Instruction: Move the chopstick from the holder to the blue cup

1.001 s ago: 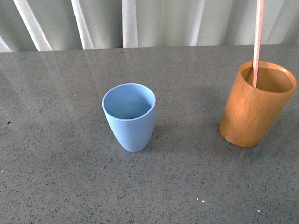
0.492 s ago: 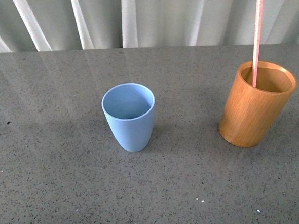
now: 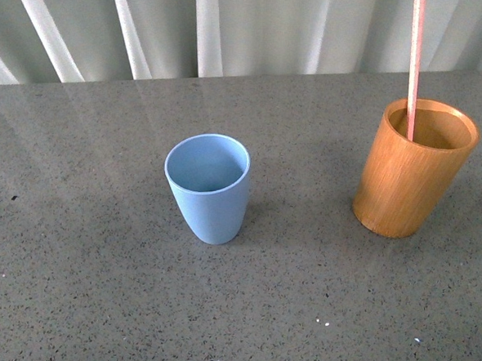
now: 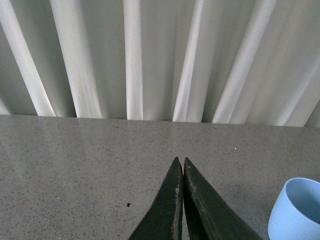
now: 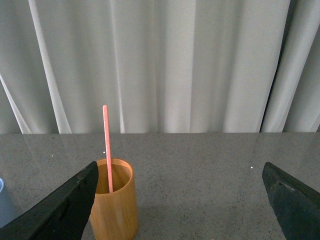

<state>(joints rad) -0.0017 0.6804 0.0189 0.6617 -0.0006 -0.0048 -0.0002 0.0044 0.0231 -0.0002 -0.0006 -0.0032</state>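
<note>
Standing in the holder, the pink chopstick leans on the far rim. Its upper part rises well above the opening and its lower end is hidden inside. The orange-brown holder sits on the right of a grey speckled table. The blue cup stands upright well apart to its left. A pale pleated curtain hangs behind the table.

The left gripper has its dark fingers pressed together with nothing between them; that wrist view crops the cup at the frame edge. The right gripper is spread wide, only its finger ends showing, with holder and chopstick beyond, untouched.
</note>
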